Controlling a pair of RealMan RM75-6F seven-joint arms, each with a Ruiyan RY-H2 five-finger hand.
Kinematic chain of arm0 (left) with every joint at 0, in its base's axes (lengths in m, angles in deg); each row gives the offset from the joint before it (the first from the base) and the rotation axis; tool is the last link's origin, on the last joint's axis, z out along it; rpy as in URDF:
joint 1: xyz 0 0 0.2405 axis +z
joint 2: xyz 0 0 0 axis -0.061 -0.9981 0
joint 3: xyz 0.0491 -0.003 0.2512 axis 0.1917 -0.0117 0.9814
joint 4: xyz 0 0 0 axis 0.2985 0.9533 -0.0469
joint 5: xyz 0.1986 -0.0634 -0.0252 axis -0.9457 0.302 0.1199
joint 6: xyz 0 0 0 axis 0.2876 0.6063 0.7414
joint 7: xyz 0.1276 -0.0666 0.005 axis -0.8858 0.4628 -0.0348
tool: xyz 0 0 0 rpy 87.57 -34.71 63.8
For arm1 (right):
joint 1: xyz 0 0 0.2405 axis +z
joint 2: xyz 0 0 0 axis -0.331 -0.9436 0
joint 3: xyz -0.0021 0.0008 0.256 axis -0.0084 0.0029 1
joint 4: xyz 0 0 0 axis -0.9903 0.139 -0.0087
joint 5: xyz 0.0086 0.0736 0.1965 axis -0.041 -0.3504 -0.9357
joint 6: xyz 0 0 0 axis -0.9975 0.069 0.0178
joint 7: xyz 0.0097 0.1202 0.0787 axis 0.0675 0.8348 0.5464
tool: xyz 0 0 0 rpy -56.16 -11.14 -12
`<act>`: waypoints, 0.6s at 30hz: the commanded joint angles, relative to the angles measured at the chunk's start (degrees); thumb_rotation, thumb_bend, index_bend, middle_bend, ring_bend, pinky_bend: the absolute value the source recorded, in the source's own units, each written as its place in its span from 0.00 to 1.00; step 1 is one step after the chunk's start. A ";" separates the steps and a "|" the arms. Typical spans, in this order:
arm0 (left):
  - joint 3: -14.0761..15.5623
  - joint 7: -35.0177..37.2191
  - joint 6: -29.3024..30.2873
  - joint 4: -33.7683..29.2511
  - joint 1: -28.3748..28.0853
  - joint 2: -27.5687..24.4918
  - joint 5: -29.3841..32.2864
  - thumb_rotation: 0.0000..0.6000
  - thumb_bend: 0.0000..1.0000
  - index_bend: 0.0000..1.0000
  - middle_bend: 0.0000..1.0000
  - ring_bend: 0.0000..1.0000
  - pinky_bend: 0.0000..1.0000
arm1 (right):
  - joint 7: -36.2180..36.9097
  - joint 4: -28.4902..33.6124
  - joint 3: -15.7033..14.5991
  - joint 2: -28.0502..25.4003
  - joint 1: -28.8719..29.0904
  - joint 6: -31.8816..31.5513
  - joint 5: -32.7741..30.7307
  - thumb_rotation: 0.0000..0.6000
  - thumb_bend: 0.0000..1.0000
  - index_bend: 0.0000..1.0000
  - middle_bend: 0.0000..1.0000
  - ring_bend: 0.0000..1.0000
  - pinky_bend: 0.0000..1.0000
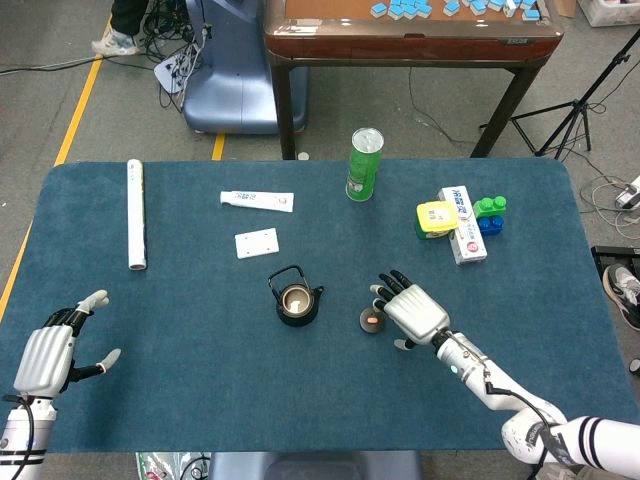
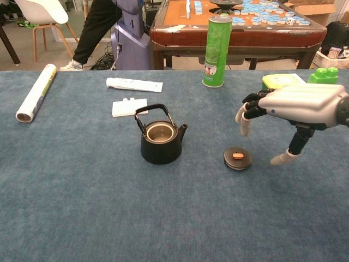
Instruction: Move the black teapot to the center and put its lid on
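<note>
1. Blue tabletop [image 1: 200, 380], brown table w/ tiles behind it.
2. Right hand [image 2: 305, 106] hovers, fingers [image 2: 244, 124] spread, holding nothing.
3. Lid [image 2: 238, 158] lies just below the fingertips.
4. Black teapot [image 2: 161, 139], uncovered, stands left of the lid, apart.
5. Left hand [image 1: 45, 352] far left, fingers spread.

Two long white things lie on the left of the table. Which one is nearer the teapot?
The white tube, lying crosswise just beyond the black teapot. The white roll lies lengthwise out by the table's left edge, much farther off.
</note>
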 commanded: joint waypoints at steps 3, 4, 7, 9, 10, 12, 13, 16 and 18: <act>-0.37 0.09 -0.26 -0.10 0.36 0.04 -0.07 1.00 0.19 0.15 0.24 0.27 0.20 | -3.51 -3.78 -0.52 4.15 1.20 -2.17 -1.44 1.00 0.17 0.34 0.04 0.00 0.00; -0.49 0.13 -0.33 -0.15 0.45 0.01 -0.06 1.00 0.19 0.15 0.24 0.27 0.20 | -3.86 -4.31 -0.61 4.74 1.40 -2.34 -1.73 1.00 0.17 0.34 0.03 0.00 0.00; -0.70 0.42 -0.58 -0.36 0.64 -0.17 -0.16 1.00 0.19 0.15 0.24 0.27 0.20 | -3.99 -5.14 -0.83 5.92 1.79 -2.60 -2.27 1.00 0.17 0.34 0.02 0.00 0.00; -0.83 0.60 -0.73 -0.51 0.77 -0.31 -0.18 1.00 0.19 0.15 0.24 0.27 0.20 | -3.73 -5.27 -0.97 6.38 2.11 -2.25 -2.81 1.00 0.17 0.34 0.02 0.00 0.00; -0.94 0.70 -0.81 -0.57 0.84 -0.36 -0.14 1.00 0.19 0.15 0.24 0.27 0.20 | -3.79 -5.43 -1.15 6.60 2.33 -2.08 -3.02 1.00 0.17 0.34 0.02 0.00 0.00; -1.05 0.82 -1.03 -0.61 0.97 -0.43 -0.10 1.00 0.19 0.15 0.24 0.27 0.20 | -4.21 -5.86 -1.40 7.08 2.70 -2.02 -3.36 1.00 0.17 0.34 0.02 0.00 0.00; -1.08 0.84 -1.14 -0.65 1.02 -0.45 -0.10 1.00 0.19 0.15 0.24 0.27 0.20 | -4.26 -5.97 -1.44 7.27 2.83 -2.00 -3.63 1.00 0.17 0.34 0.02 0.00 0.00; -1.15 0.78 -1.32 -0.74 1.22 -0.50 -0.21 1.00 0.19 0.15 0.24 0.27 0.20 | -4.67 -6.56 -1.52 7.91 3.33 -2.04 -4.30 1.00 0.17 0.34 0.02 0.00 0.00; -1.26 0.85 -1.29 -0.80 1.36 -0.55 -0.29 1.00 0.19 0.15 0.24 0.27 0.20 | -5.06 -7.02 -1.56 8.33 3.69 -1.98 -4.82 1.00 0.17 0.34 0.02 0.00 0.00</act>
